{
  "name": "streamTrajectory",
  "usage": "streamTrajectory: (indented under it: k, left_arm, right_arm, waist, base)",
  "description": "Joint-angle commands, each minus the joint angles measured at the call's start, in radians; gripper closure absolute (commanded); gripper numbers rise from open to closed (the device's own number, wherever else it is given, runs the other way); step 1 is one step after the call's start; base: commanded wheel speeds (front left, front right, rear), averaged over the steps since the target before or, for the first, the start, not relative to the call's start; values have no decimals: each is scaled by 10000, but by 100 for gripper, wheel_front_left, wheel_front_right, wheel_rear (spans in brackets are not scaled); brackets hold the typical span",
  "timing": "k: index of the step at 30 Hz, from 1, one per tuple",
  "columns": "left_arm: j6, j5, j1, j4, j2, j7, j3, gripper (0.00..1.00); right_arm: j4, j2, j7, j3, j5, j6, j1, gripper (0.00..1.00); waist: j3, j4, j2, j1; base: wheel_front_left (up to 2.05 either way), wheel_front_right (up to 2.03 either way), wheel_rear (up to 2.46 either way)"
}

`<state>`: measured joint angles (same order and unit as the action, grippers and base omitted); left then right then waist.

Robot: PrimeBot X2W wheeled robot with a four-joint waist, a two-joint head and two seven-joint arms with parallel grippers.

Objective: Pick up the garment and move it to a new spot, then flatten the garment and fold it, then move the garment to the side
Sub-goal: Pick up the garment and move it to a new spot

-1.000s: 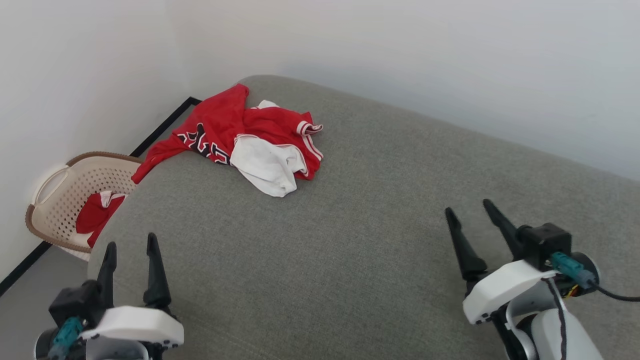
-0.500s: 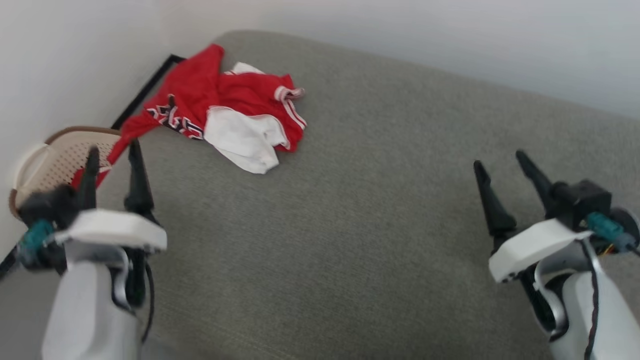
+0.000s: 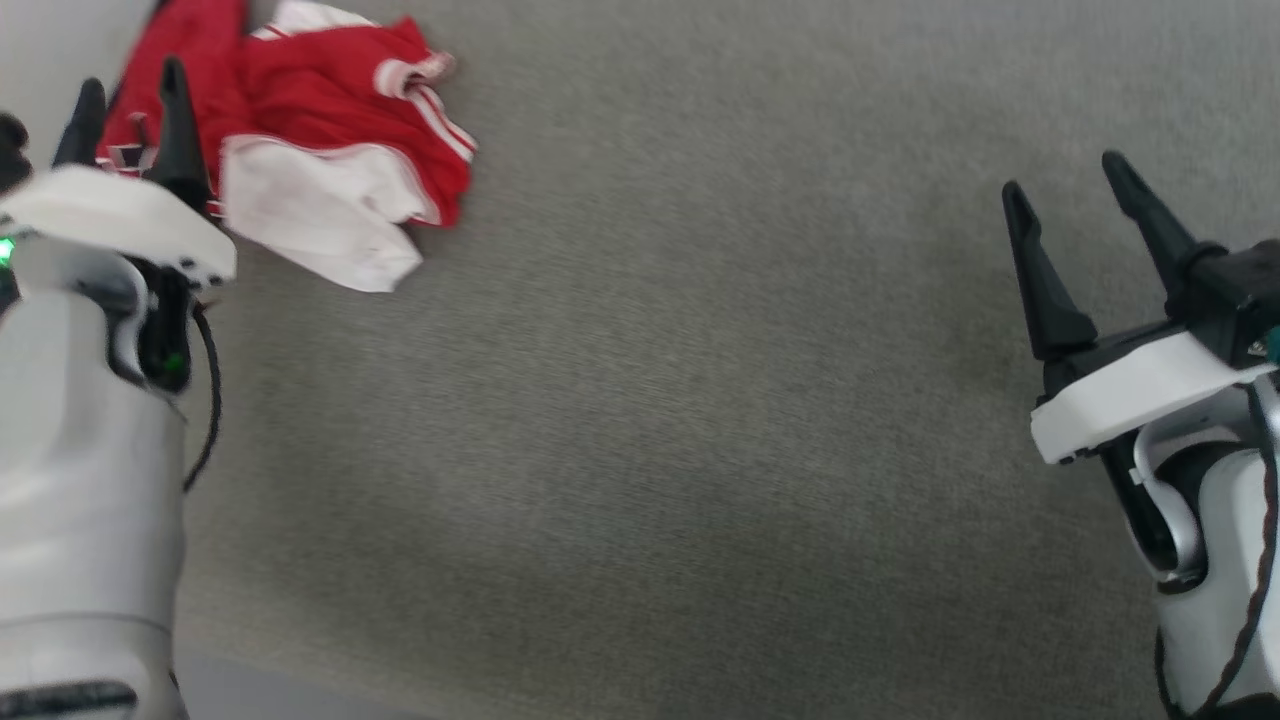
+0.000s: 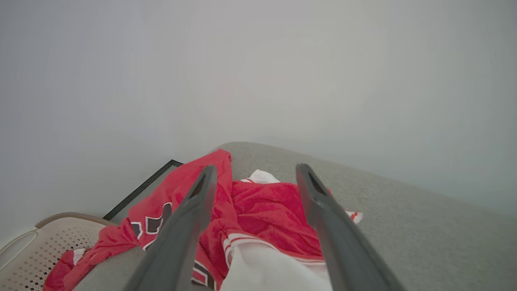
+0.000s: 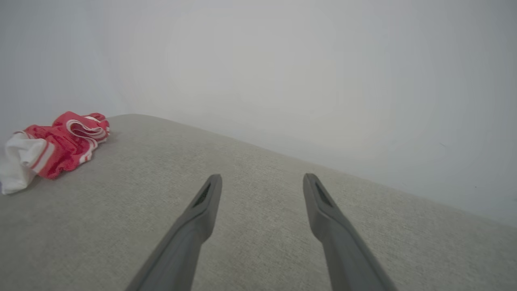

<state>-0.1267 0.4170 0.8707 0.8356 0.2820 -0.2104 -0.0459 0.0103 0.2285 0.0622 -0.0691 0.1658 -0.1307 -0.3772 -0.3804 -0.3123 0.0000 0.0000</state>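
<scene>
The garment [image 3: 320, 150] lies crumpled at the far left corner of the grey cushion [image 3: 700, 400], red with a white sleeve and striped trim. In the left wrist view the garment [image 4: 258, 210] spreads just beyond the fingertips, dark lettering on its left part, one end hanging over the cushion's edge. My left gripper [image 3: 130, 85] hovers open at the garment's left part, nothing between its fingers. My right gripper [image 3: 1065, 175] is open over bare cushion at the right, far from the garment [image 5: 56, 145].
A beige perforated basket [image 4: 36, 250] stands on the floor left of the cushion, with a smaller red-and-white cloth [image 4: 66, 262] in it. A pale wall runs behind the cushion. A dark floor strip [image 4: 141, 190] lines the wall's base.
The head camera has tilted down, so the whole picture shifted. My left arm has reached forward to the garment. Both grippers stay open.
</scene>
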Motion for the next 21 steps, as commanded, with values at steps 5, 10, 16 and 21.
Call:
streamTrajectory:
  k: [5, 10, 16, 21]
  left_arm:
    - [-32, 607, 1463, 1566, 552, 889, 529, 0]
    - [-34, 1076, 2321, 2880, 879, 1913, 626, 0]
    - [235, 1347, 2901, 4241, 906, 4097, 618, 0]
    - [579, 1414, 2815, 4608, 672, 5587, 751, 0]
  right_arm:
    - [617, 225, 263, -73, -96, -1, -416, 0]
    - [1007, 352, 476, -93, -138, -1, -428, 0]
    - [1329, 463, 689, -155, -114, -1, -376, 0]
    - [1530, 500, 816, -157, -87, -1, -371, 0]
  waist:
    - [-1480, 889, 0, 0]
    - [-1960, 1107, 0, 0]
    - [-2285, 1338, 0, 0]
    - [-2481, 1503, 0, 0]
  base:
    - [0, 0, 0]
    - [0, 0, 0]
    - [0, 0, 0]
    - [0, 0, 0]
